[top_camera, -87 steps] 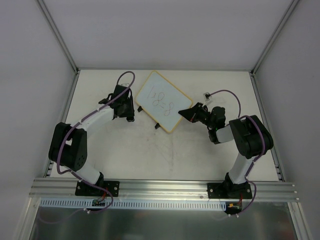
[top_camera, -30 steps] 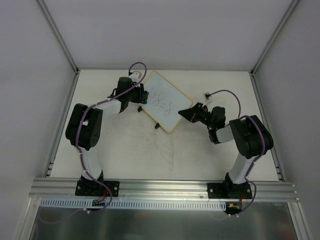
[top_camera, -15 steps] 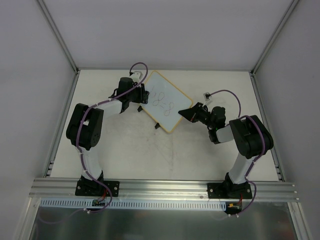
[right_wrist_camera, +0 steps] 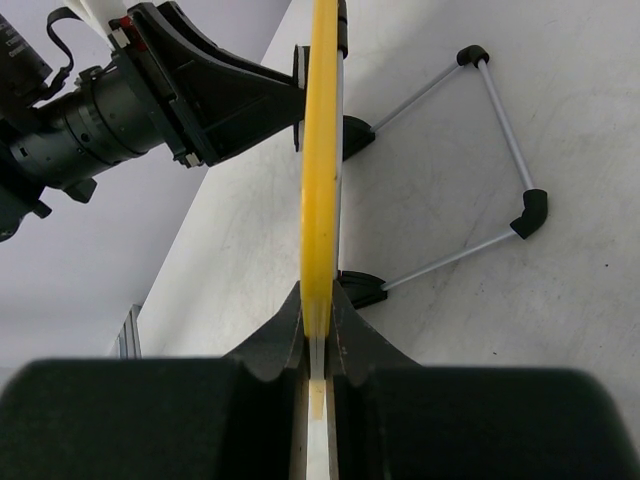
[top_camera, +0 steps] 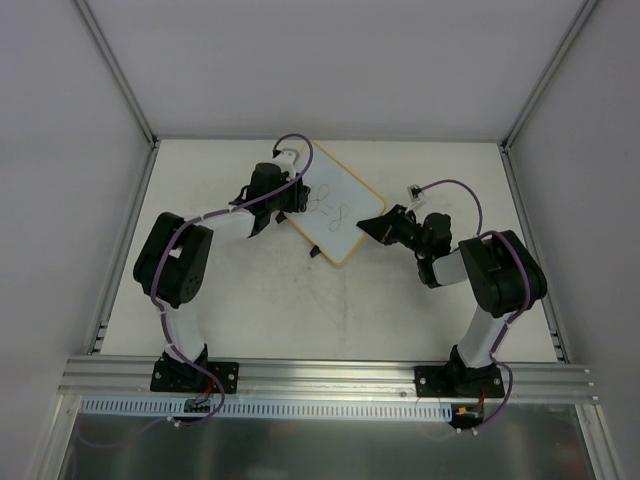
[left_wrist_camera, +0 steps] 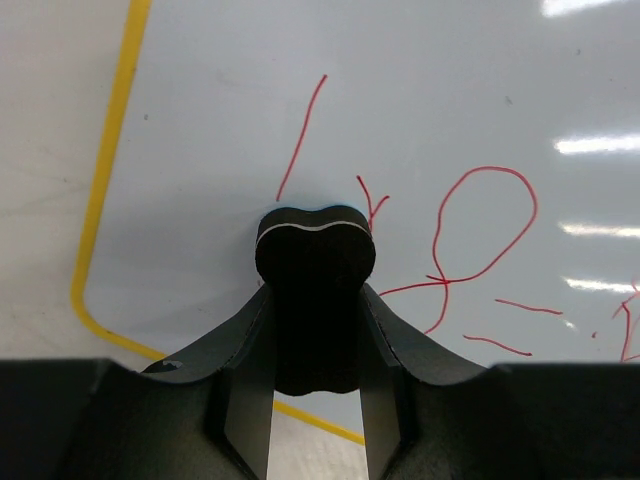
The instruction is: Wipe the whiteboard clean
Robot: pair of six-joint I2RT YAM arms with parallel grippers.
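Note:
The whiteboard (top_camera: 350, 205) stands tilted at the back middle of the table, white with a yellow frame and red writing (left_wrist_camera: 470, 230) on it. My left gripper (top_camera: 299, 197) is over the board's left part, shut on a black eraser block (left_wrist_camera: 315, 245) whose end is against the white surface (left_wrist_camera: 220, 120) beside a red stroke. My right gripper (top_camera: 373, 228) is shut on the board's right edge; in the right wrist view the yellow frame (right_wrist_camera: 320, 150) runs straight up from between the shut fingers (right_wrist_camera: 318, 312). The left gripper (right_wrist_camera: 215, 95) shows there on the board's far side.
Behind the board, a wire stand (right_wrist_camera: 505, 125) with black clips (right_wrist_camera: 362, 288) rests on the pale tabletop (top_camera: 250, 300). Grey walls enclose the table on three sides. An aluminium rail (top_camera: 330, 375) carries both arm bases at the near edge.
My left gripper has moved right with the eraser, from beside the board's left corner onto its surface, and now covers the left end of the writing. The right arm and board have not moved.

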